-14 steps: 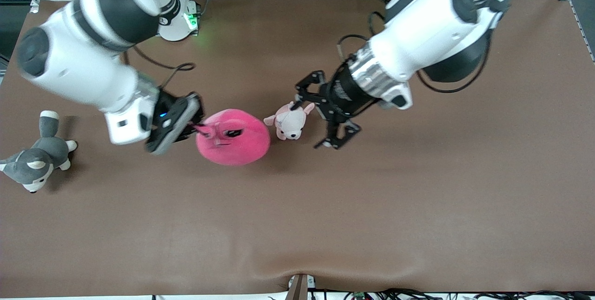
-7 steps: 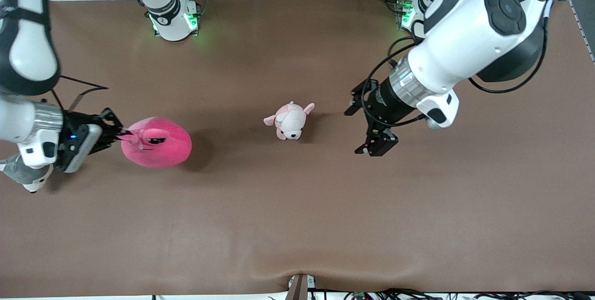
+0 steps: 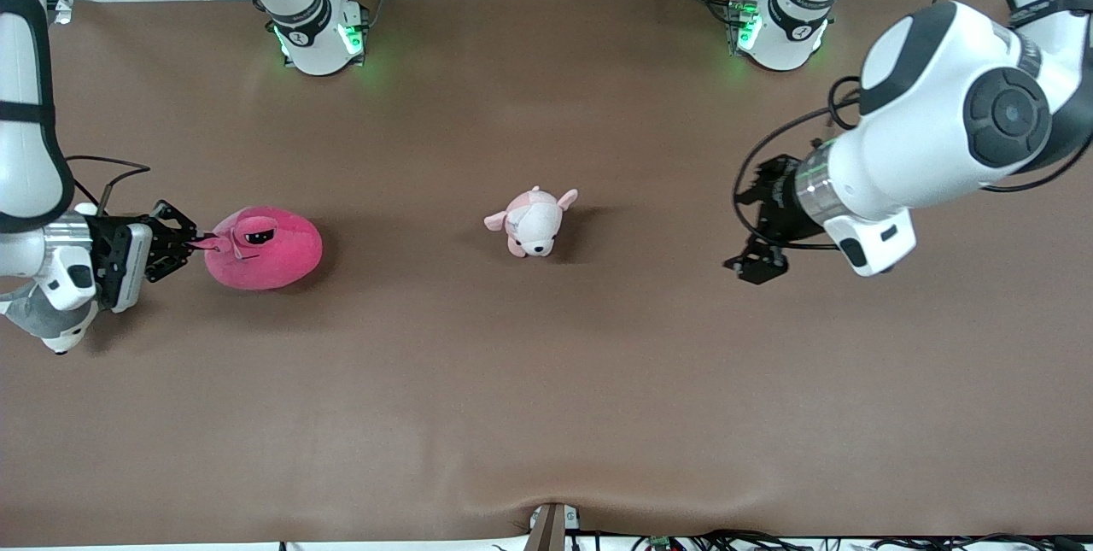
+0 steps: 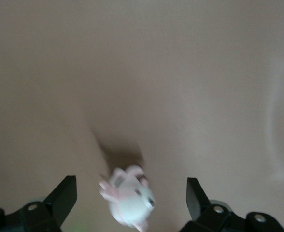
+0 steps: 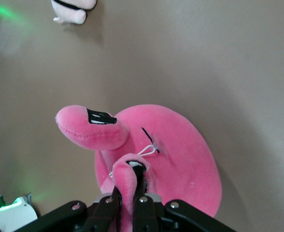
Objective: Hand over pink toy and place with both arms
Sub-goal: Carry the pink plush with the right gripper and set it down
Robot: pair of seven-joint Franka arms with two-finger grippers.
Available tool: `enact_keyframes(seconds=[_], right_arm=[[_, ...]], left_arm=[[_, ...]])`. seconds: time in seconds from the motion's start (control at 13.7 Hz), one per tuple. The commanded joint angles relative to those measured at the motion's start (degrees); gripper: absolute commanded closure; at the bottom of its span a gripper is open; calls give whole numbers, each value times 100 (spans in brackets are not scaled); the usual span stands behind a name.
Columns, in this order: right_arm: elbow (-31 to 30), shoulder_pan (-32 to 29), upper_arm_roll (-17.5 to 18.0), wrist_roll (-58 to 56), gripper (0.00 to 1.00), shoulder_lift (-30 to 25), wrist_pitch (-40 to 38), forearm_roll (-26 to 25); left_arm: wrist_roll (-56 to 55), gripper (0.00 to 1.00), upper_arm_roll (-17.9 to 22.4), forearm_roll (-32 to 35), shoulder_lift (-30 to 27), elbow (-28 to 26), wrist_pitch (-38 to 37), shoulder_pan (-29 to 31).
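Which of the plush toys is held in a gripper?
The pink toy: the right gripper pinches its ear. The pale puppy plush lies free mid-table.

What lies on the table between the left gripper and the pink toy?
In the front view, only the puppy plush lies between the left gripper and the pink toy, which the right gripper pinches by an ear.
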Motion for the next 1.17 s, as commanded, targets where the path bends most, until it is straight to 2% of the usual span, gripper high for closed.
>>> enact_keyframes(seconds=[0.0,0.07,0.15,0.22,0.44,0.8,1.02,1.1], right_arm=[[-141,-233,129,-183,100,92,-122,304],[-177,-268,129,-174,100,153,-113,366],[-169,-286,120,-183,53,188,-87,375],[-169,-356,128,-174,1,189,-61,445],[-20,-392,111,158,0,58,-52,534],[183,-94,129,1967,0,-785,-52,113],[174,319,120,3310,0,-1549,45,-545],[139,555,111,3898,0,-1856,36,-800]], left_arm=[[1483,0,-95,283,-182,-5,-595,405],[2081,0,-95,275,-287,-5,-667,546],[2601,0,-95,283,-357,4,-668,643],[3102,0,-86,292,-454,13,-668,688],[4211,0,-77,301,-595,22,-694,767],[5758,0,-77,319,-955,13,-835,1172],[6172,0,-25,336,-1122,-22,-1027,1137],[6514,0,289,328,-1253,-66,-1063,945]])
